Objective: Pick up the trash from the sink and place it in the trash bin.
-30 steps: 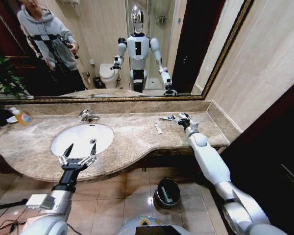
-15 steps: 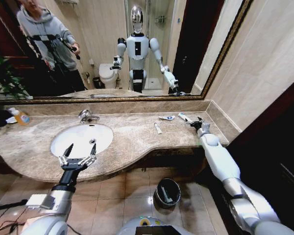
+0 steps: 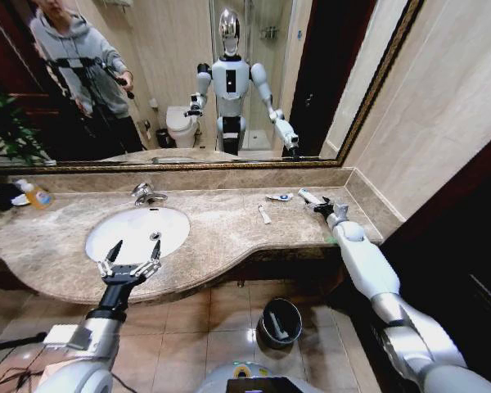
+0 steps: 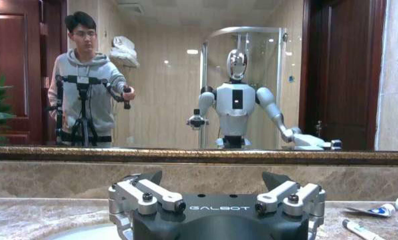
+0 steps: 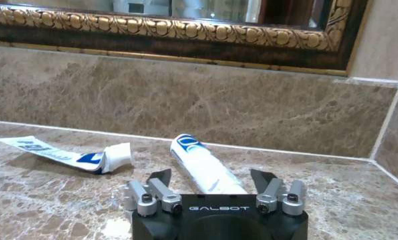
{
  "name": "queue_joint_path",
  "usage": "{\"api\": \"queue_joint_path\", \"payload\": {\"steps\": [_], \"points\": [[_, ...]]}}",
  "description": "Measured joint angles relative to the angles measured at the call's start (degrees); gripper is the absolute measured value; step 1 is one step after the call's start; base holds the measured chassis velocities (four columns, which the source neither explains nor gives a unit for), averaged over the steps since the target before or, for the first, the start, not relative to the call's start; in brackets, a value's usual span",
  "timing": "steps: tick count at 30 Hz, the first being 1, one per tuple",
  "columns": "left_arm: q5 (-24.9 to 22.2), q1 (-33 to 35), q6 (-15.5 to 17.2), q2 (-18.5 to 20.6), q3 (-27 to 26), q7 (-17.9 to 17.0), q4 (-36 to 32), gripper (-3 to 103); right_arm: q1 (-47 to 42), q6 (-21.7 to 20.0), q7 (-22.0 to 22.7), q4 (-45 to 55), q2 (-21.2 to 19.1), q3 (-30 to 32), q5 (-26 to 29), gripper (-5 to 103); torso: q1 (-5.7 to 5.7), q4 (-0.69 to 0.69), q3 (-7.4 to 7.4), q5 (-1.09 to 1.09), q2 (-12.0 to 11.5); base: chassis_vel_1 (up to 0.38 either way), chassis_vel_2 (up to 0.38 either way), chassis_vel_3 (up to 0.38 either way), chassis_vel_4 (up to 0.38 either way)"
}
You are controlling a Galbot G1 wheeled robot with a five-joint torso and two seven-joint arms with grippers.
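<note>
While the trash bin [image 3: 279, 322] seems to hold one piece already, the right gripper [image 5: 212, 186] straddles a white tube [image 5: 204, 166] right of the sink [image 3: 137, 232], jaws open (nothing gripped); two more remain nearby.

Your right gripper [image 3: 322, 206] now sits farther right and nearer than a second ago, off the flattened white-and-blue tube [image 3: 280, 197], its open fingers straddling the plump white tube with blue markings [image 3: 306, 196] near the counter's right end.

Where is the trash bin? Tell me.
In the head view, the trash bin stands on the tiled floor below the marble counter, right of the sink.
</note>
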Motion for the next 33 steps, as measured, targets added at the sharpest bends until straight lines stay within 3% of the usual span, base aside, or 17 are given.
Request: {"api": "queue_joint_path", "payload": {"steps": [2,6,14,25,33], "points": [[0.00,0.00,0.00,0.00,0.00,0.00,0.00,100,0.02,-0.30,-0.57,-0.12,0.01,-0.24,-0.28,75,0.00,0.00,0.00,0.00,0.00,0.000,0.000,0.000,0.000],[0.00,0.00,0.00,0.00,0.00,0.00,0.00,100,-0.28,-1.40,-2.84,0.22,-0.09,-0.48,-1.57,53,0.00,0.00,0.00,0.01,0.00,0.000,0.000,0.000,0.000],[0.00,0.00,0.00,0.00,0.00,0.00,-0.01,100,-1.33,-1.86,-4.40,1.78,-0.27,-0.40,-2.86,30,0.00,0.00,0.00,0.00,0.00,0.000,0.000,0.000,0.000],[0.00,0.00,0.00,0.00,0.00,0.00,0.00,100,-3.73,-1.65,-2.82,6.02,-0.53,-0.07,-2.88,27,0.00,0.00,0.00,0.01,0.00,0.000,0.000,0.000,0.000],[0.00,0.00,0.00,0.00,0.00,0.00,-0.01,100,-9.61,-0.62,-0.19,15.64,-2.34,2.88,-2.96,27,0.00,0.01,0.00,0.00,0.00,0.000,0.000,0.000,0.000]]}}
